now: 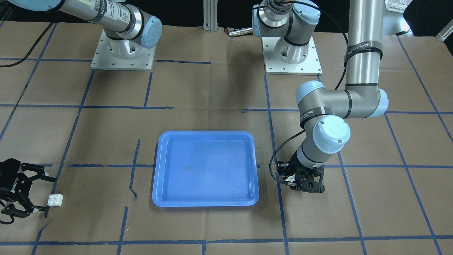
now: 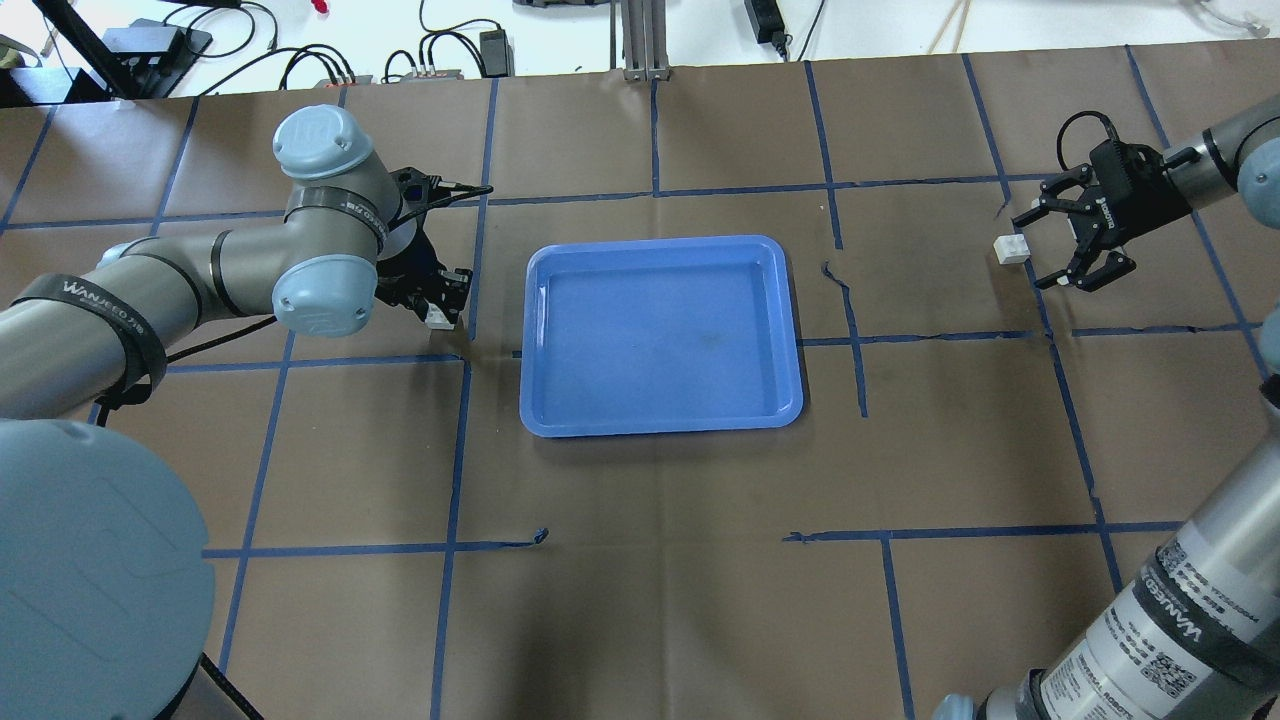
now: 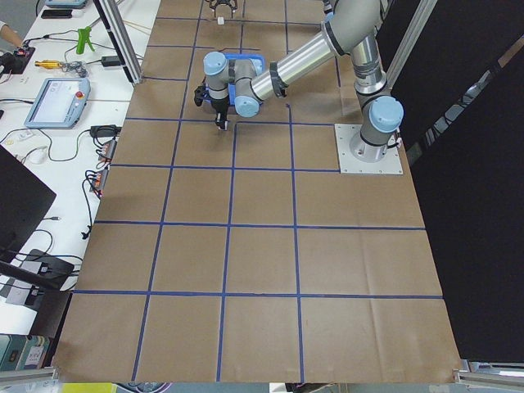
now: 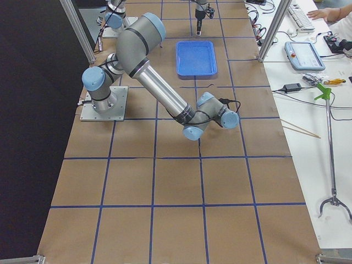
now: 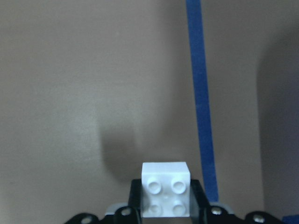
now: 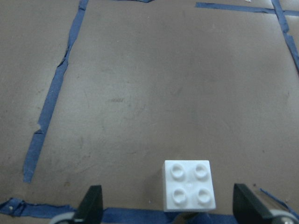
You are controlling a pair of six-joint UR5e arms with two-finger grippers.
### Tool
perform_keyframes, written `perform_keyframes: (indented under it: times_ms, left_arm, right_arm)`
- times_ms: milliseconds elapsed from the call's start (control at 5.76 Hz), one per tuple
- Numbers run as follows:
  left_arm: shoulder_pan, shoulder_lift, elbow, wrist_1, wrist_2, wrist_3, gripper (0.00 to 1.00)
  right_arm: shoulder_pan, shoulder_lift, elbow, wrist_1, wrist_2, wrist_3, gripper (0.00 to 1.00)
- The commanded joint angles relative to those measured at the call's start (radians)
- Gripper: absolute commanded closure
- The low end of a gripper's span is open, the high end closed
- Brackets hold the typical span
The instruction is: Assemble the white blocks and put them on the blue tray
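Note:
The blue tray (image 2: 655, 243) lies empty at the table's middle; it also shows in the front view (image 1: 207, 133). My left gripper (image 2: 436, 300) points down beside the tray's left side and is shut on a white block (image 2: 437, 318). In the left wrist view this block (image 5: 166, 189) sits studs-up between the fingers, close over the paper. My right gripper (image 2: 1035, 250) is open at the far right, low over the table. The second white block (image 2: 1011, 248) lies on the paper at its fingertips. In the right wrist view that block (image 6: 189, 185) lies between the spread fingers (image 6: 91, 205), touching neither.
Brown paper with blue tape lines (image 2: 850, 320) covers the table. Both arm bases (image 1: 122, 53) stand at the robot's side. Cables and devices lie beyond the far edge (image 2: 450, 50). An operator's desk (image 4: 308, 55) runs along one side.

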Motion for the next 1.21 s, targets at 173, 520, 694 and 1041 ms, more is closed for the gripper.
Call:
perform_keyframes:
  times_ms: [173, 520, 694, 1041]
  left_arm:
    - [-0.144, 0.048, 0.013, -0.008, -0.003, 0.237, 1.00]
    - [-0.315, 0.048, 0.028, -0.008, -0.003, 0.532, 1.00]
    - [-0.353, 0.043, 0.028, -0.008, -0.003, 0.789, 1.00]
    - [-0.387, 0.022, 0.028, -0.005, -0.003, 1.010, 1.00]
  right_arm:
    - [0.002, 0.001, 0.000, -0.004, 0.004, -0.004, 0.40]
    - [0.002, 0.000, -0.001, -0.004, 0.004, -0.026, 0.63]
    - [0.002, -0.007, -0.004, -0.005, 0.004, -0.026, 0.75]
    - [0.003, -0.054, -0.006, -0.004, 0.004, -0.005, 0.78]
